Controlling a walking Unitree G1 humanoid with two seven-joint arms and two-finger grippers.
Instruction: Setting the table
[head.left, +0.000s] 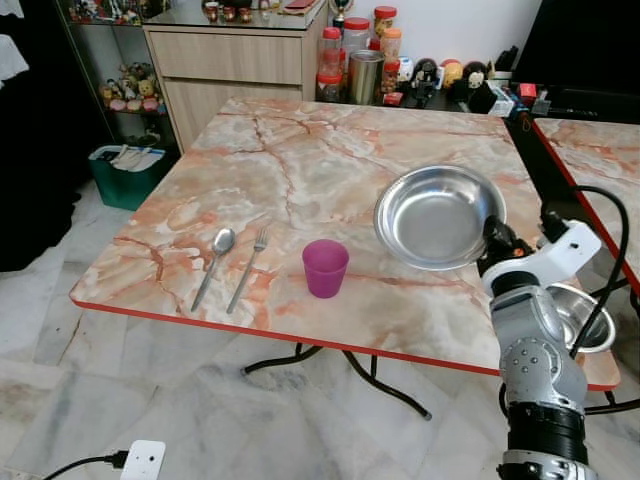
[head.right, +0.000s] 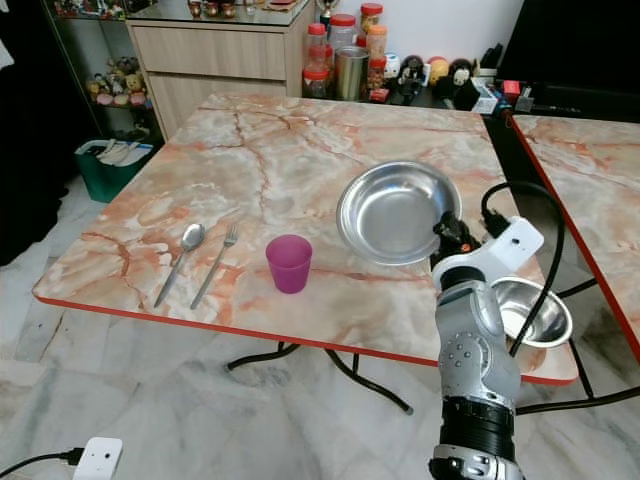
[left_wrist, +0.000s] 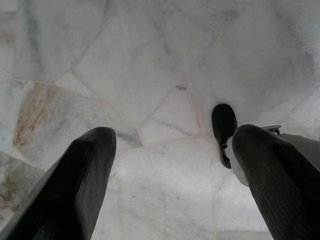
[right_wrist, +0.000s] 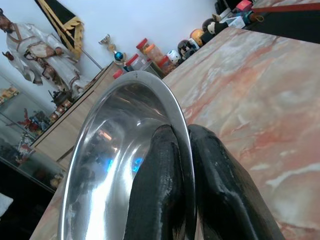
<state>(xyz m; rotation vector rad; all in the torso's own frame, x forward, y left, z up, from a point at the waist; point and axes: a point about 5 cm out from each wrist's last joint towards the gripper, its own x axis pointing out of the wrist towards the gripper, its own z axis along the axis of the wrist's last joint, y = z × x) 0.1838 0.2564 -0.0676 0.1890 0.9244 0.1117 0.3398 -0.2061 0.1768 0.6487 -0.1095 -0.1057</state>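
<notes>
Steel bowl (head.left: 437, 215), right of centre, was clamped at its rim by the right gripper (head.left: 494, 236) over the marble table (head.left: 300, 160); left gripper (left_wrist: 170, 185) was spread above pale floor tiles (left_wrist: 150, 60).

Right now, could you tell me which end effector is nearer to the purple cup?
Right. The right end effector grips the steel bowl's rim, just right of the purple cup. The left end effector hangs open over the floor, away from the table.

A marble desk (head.left: 300, 170) with a red edge stands on a pale stone floor (head.left: 150, 410). At 12 o'clock, a wooden cabinet (head.left: 235, 75) and jars (head.left: 355, 50) line a white wall (head.left: 450, 25). A green bin (head.left: 125, 175) sits at 10 o'clock, the left arm's white camera mount at 7.
</notes>
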